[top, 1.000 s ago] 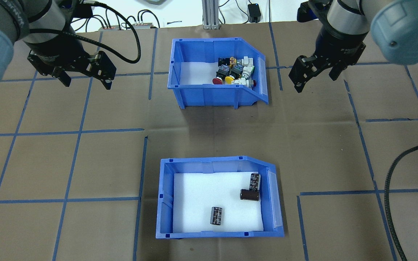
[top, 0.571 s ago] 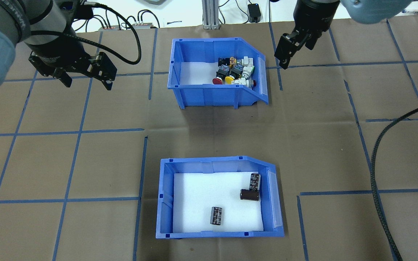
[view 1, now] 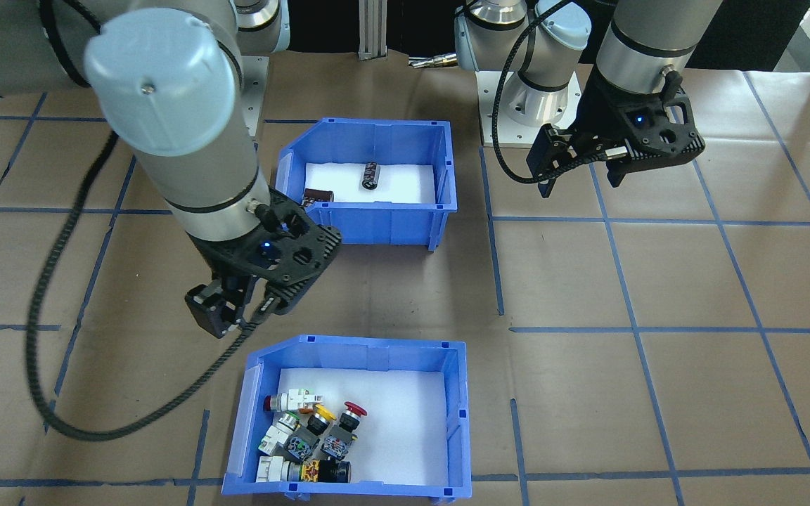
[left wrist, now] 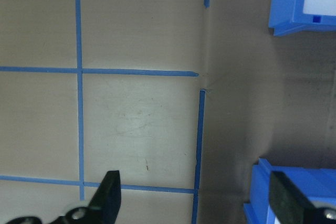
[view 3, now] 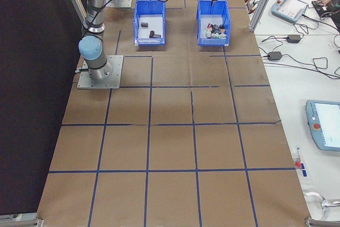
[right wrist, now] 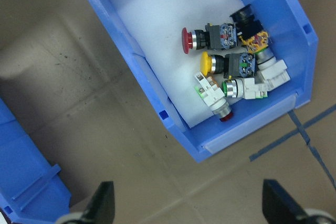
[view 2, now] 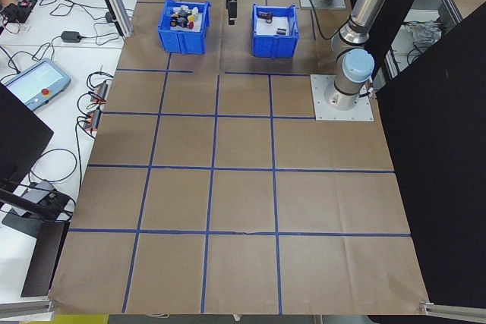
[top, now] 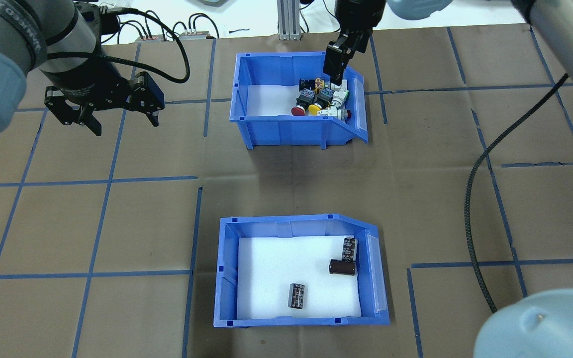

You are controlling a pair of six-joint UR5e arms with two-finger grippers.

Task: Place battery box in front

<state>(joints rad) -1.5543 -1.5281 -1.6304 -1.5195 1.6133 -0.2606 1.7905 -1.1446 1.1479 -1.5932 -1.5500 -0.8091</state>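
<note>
The battery box [top: 225, 278] is a blue bin with a white liner at the near middle of the table, with three dark cylindrical cells [top: 341, 267] inside. In the front-facing view the battery box [view 1: 377, 225] sits close to the robot's base. My right gripper [top: 336, 74] hangs open above the far right corner of the other blue bin [top: 291, 132], which holds colourful push-button switches [right wrist: 231, 66]. Its wrist view looks straight down on that bin [right wrist: 123, 48]. My left gripper [top: 123, 122] hovers open over bare table at the far left, holding nothing.
The brown table cover carries a grid of blue tape lines [top: 112, 179]. A black cable [top: 470, 199] from the right arm loops over the table's right side. An aluminium post [top: 289, 20] and wiring stand at the far edge. A wide strip of cover separates the two bins.
My right arm has swung left from the table's right side to above the switch bin's far right corner. The left gripper has turned slightly. Neither bin has moved.
</note>
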